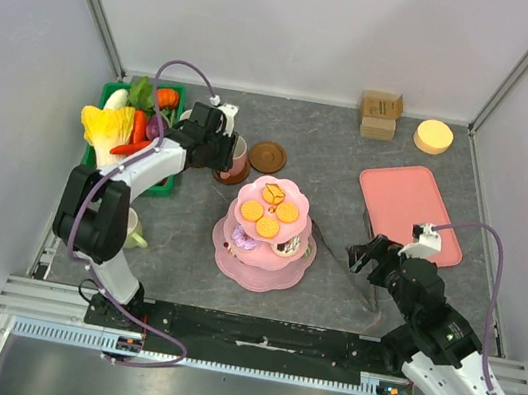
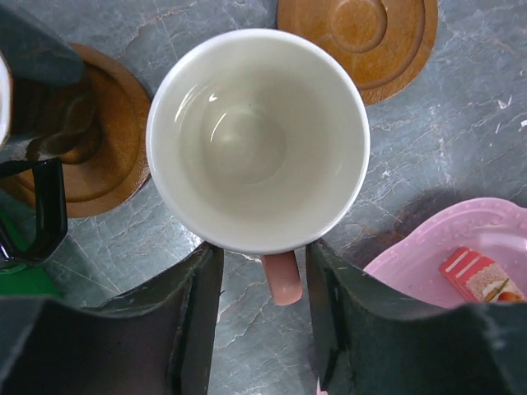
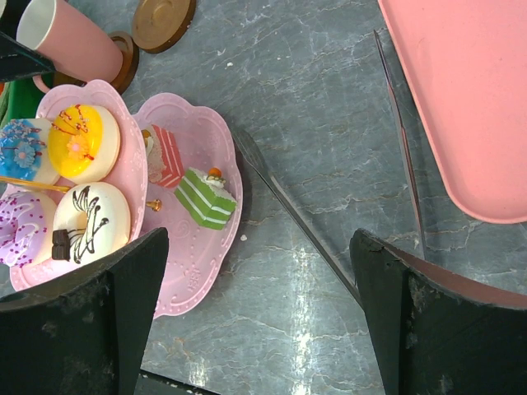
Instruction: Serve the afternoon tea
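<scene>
The pink mug (image 2: 257, 140) stands upright between two brown saucers, white inside and empty. Its handle (image 2: 282, 277) lies between the fingers of my left gripper (image 2: 263, 247), which is open, with a gap on each side. In the right wrist view a saucer edge (image 3: 125, 64) shows at the mug's base. A dark mug (image 2: 37, 115) sits on the left saucer (image 2: 103, 152); the other saucer (image 1: 267, 156) is bare. The pink tiered stand (image 1: 233, 263) holds orange biscuits (image 1: 266, 226), donuts (image 3: 82, 144) and cake bits (image 3: 206, 197). My right gripper (image 1: 368, 256) hangs open, right of the stand.
A pink tray (image 1: 412, 210) lies at the right, with a metal fork and another thin utensil on the table beside it. A green crate of toy vegetables (image 1: 139, 126) stands at the back left. Cardboard boxes (image 1: 379, 113) and a yellow disc (image 1: 433, 137) sit at the back. A pale mug (image 1: 137, 230) stands by the left arm.
</scene>
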